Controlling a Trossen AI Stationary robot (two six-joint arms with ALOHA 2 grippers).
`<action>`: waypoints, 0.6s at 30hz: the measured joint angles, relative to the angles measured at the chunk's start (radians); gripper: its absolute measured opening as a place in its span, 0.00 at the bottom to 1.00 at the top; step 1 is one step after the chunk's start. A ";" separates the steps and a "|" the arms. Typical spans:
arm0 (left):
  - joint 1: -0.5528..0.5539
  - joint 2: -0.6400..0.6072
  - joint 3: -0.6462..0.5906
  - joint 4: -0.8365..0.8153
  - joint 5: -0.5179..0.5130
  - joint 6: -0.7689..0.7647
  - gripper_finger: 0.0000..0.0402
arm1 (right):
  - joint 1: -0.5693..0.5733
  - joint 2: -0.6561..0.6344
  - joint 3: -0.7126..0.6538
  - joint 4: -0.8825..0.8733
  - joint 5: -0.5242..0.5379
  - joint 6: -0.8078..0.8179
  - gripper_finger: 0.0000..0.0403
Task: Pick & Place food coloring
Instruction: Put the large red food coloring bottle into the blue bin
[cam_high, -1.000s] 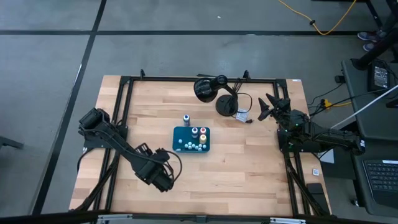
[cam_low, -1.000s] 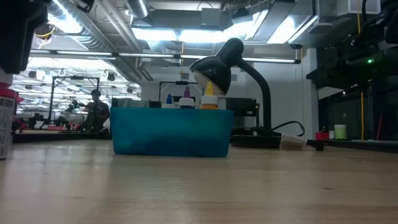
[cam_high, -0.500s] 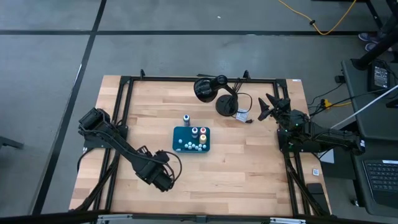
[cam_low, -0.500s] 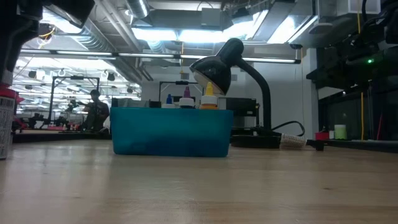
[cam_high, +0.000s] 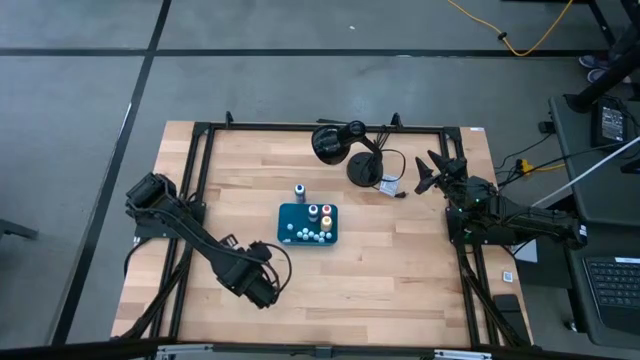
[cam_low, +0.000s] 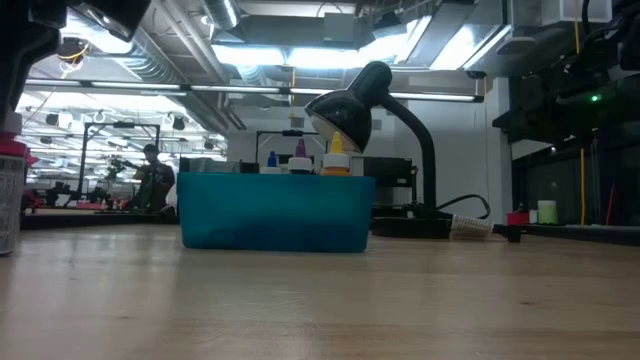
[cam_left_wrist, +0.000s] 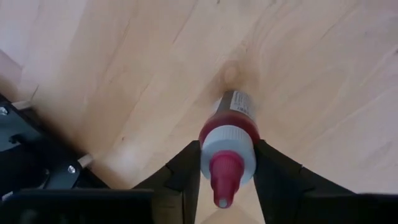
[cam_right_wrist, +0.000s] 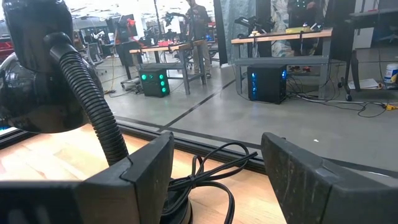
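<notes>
Nearest, left gripper (cam_left_wrist: 227, 180) clamped on small pale plastic bottle with pink-red cone cap (cam_left_wrist: 227, 146), standing on smooth light wood table (cam_high: 400, 270). Farther, teal rectangular tray (cam_high: 309, 224) holding more bottles. Farthest, right gripper (cam_high: 428, 172) parted, empty, beside black gooseneck lamp (cam_high: 340, 148).

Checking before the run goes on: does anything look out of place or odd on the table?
One blue-capped bottle stands alone outside the tray; the left gripper closes on a red-capped bottle far from it. A desk lamp sits behind. Nothing looks spilled.
</notes>
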 joint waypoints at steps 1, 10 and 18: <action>0.000 -0.003 0.000 0.000 -0.009 0.001 0.29 | 0.000 0.000 0.000 0.000 0.000 0.000 0.61; 0.054 -0.079 0.044 -0.005 -0.013 0.110 0.30 | 0.000 0.000 0.000 0.000 0.000 0.000 0.61; 0.167 -0.185 0.102 0.000 -0.009 0.321 0.29 | 0.000 0.000 0.000 0.000 0.000 0.000 0.61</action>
